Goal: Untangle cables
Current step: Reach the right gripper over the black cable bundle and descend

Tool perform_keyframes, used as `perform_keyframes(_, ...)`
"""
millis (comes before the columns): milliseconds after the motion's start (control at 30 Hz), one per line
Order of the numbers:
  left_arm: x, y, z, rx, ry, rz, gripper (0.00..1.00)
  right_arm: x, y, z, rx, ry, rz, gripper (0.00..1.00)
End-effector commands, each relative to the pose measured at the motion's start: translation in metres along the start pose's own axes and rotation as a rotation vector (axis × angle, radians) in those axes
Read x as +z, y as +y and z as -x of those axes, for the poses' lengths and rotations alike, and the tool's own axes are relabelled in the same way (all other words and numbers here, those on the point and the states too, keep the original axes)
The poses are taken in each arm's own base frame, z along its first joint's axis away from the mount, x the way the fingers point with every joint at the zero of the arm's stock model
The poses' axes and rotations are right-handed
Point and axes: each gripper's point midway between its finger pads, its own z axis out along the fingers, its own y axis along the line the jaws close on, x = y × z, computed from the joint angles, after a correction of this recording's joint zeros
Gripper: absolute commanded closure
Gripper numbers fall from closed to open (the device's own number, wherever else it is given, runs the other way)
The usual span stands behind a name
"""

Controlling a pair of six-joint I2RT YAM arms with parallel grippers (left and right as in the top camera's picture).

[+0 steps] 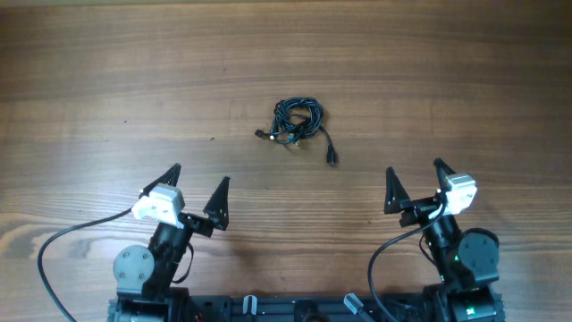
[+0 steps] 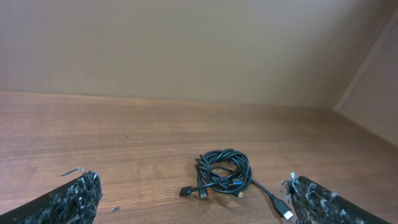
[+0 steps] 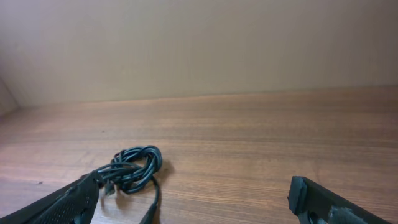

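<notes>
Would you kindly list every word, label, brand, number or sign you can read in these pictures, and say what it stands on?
None: no readable text shows in any view.
The cables, the table, the left gripper and the right gripper carry no visible lettering.
The plugs are too small to show any marking.

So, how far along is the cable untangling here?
Done: nothing; the cables lie in one bunched coil on the table, one plug end trailing. In hand: nothing; left hand and right hand are open, clear of the coil. Left: all the untangling.
</notes>
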Motion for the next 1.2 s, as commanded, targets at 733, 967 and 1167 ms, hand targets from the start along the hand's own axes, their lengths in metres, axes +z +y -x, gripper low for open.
perform_keyframes(733,0.042,0.000,0.042,-0.136,0.445,0.081,0.00,0.053,0.054,0.077,0.043,0.406,0.204,0.00)
perform_keyframes(967,0.047,-0.007,0.038,-0.167,0.509,0.038,0.00,0.095,0.071,0.082,0.120,0.592,0.288,0.00)
perform_keyframes(1167,0.048,-0.012,0.036,-0.219,0.523,0.018,0.00,0.133,0.072,0.049,0.303,0.673,0.290,0.01)
